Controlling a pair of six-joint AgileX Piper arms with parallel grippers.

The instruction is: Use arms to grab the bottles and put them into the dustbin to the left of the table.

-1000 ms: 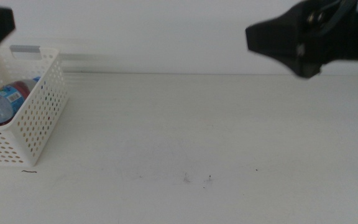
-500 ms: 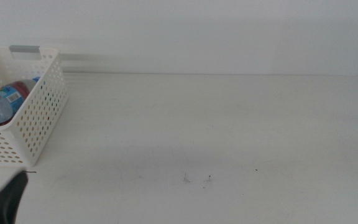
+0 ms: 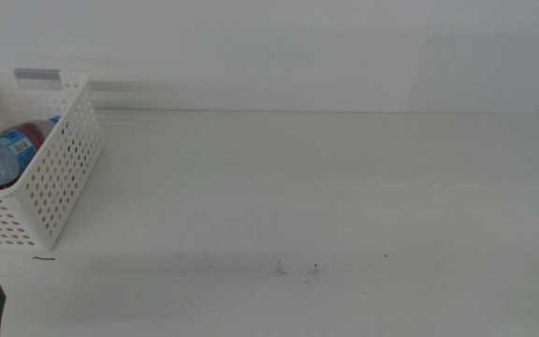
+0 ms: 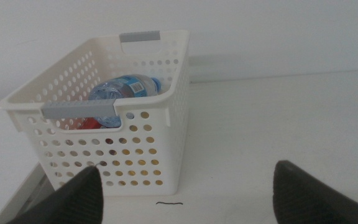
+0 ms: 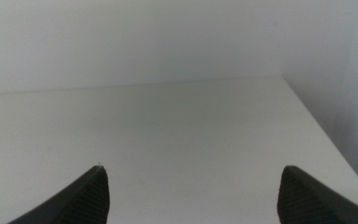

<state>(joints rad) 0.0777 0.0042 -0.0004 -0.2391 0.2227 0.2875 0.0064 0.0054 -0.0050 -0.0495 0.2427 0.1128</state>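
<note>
The wide, plain white counter (image 3: pixel 344 178) runs up to a pale wall at its far edge. Directly on it, at its left end, stands a white rectangular plastic basket with perforated sides and a grey handle strip (image 3: pixel 59 173) (image 4: pixel 148 134), upright and near the left edge. A few small dark specks (image 3: pixel 298 270) dot the surface toward the front middle, and a short dark squiggle mark (image 3: pixel 43 258) (image 4: pixel 169 203) lies just in front of the basket.
</note>
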